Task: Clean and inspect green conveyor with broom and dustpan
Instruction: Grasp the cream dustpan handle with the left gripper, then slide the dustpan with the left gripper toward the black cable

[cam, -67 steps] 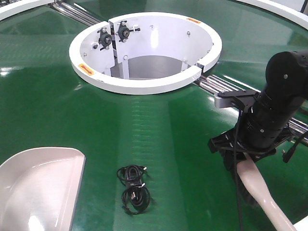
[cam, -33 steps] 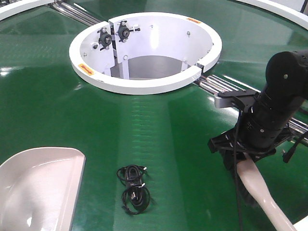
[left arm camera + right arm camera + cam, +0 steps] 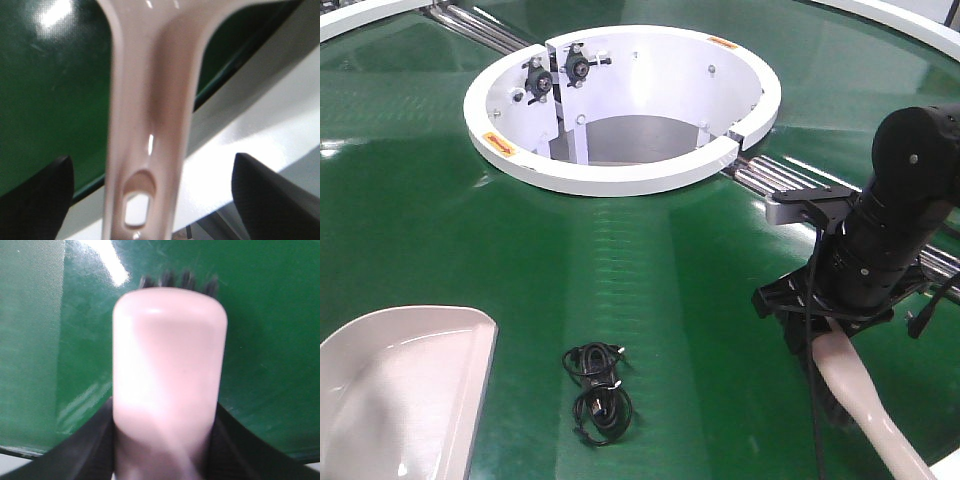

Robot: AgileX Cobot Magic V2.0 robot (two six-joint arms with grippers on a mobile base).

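Note:
The green conveyor (image 3: pixel 420 200) fills the front view around its white ring opening (image 3: pixel 620 175). The pale dustpan (image 3: pixel 390 390) sits at the lower left with its straight edge towards the middle. In the left wrist view its thin handle (image 3: pixel 150 100) with the hang-hole runs between the dark fingers (image 3: pixel 35 200) of my left gripper (image 3: pixel 150 159), which stands open with a gap on each side. At the right, my right gripper (image 3: pixel 820 335) is shut on the broom (image 3: pixel 865 400), whose handle points to the lower right. The right wrist view shows the broom's back (image 3: pixel 170 365) clamped, with dark bristles (image 3: pixel 180 280) beyond it.
A coiled black cable (image 3: pixel 598 390) lies on the belt between the dustpan and the broom. Silver rollers (image 3: pixel 780 180) run beside the ring, just behind the right arm. The conveyor's white outer rim (image 3: pixel 260 125) passes under the dustpan handle.
The dustpan has not visibly shifted. The right arm and the broom have barely moved.

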